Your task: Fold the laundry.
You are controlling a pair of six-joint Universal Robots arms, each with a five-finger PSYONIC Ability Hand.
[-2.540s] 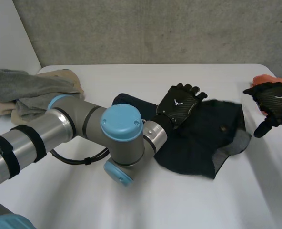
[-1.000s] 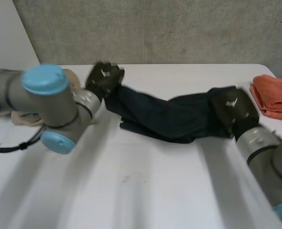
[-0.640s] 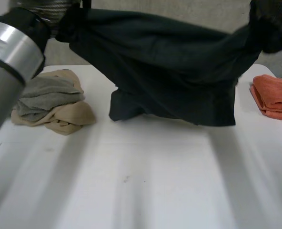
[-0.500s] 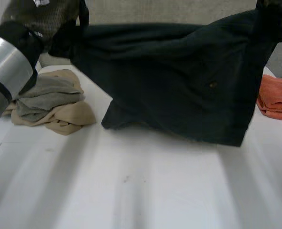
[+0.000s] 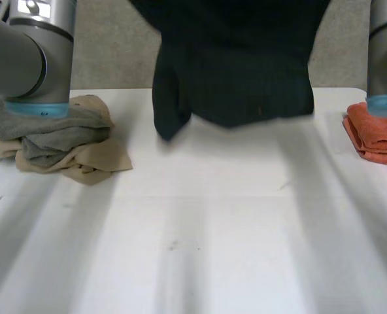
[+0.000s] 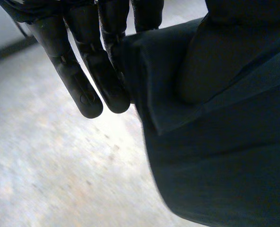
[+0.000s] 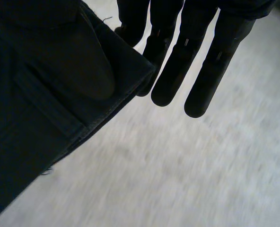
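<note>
Both hands hold the dark cloth (image 5: 233, 72) up high, and it hangs down between the left arm (image 5: 30, 52) and the right arm (image 5: 384, 52). Its bottom edge hangs just above the far side of the tabletop (image 5: 213, 229), and I can't tell if it touches.

The left hand (image 6: 83, 80) pinches the top edge of the cloth, with its thumb pressing the cloth against straight fingers. The right hand (image 7: 211, 71) pinches the top edge on the other side in the same way.

I think this is the step of spreading the cloth out before folding it. Next, the cloth should come down flat and smooth on the bare part of the tabletop. Both hands should go down together so it does not bunch up. They should steer away from the other laundry.

That other laundry lies loose on the tabletop, not in a basket or box. A grey and tan pile (image 5: 63, 140) sits by the left arm. An orange cloth (image 5: 376, 134) sits by the right arm.
</note>
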